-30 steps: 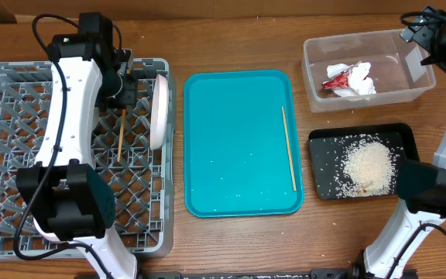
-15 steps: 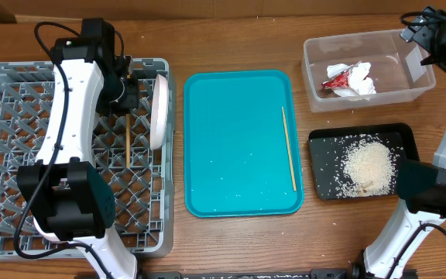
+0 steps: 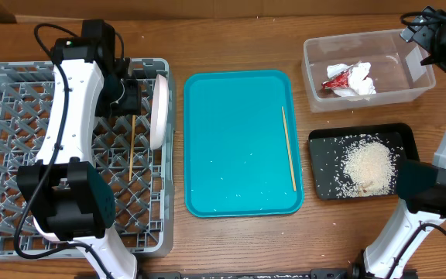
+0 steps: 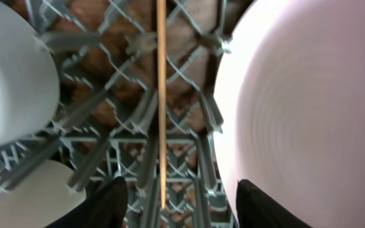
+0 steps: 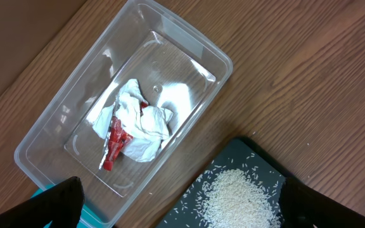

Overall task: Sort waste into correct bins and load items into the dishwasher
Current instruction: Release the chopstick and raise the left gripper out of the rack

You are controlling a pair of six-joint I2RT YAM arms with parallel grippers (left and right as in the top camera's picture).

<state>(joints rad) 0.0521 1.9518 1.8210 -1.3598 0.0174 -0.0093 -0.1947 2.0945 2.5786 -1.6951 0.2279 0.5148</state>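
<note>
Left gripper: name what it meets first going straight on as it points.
Likely the thin wooden chopstick lying between the left gripper's fingers on the grey plastic lattice rack; depth unclear.

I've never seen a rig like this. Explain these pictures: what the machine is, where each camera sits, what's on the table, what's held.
Two robot arms stand at a wooden table, each ending in a two-finger gripper. One picture looks down from above; the other two come from cameras on the wrists. On the left lies a grey dish rack holding white dishes and a chopstick; in the middle a teal tray with a second chopstick; on the right a clear tub with a napkin and red wrapper, and a black tray of rice. The left gripper hangs open over the rack's chopstick, gripping nothing; the right gripper is open and empty by the tub.
</note>
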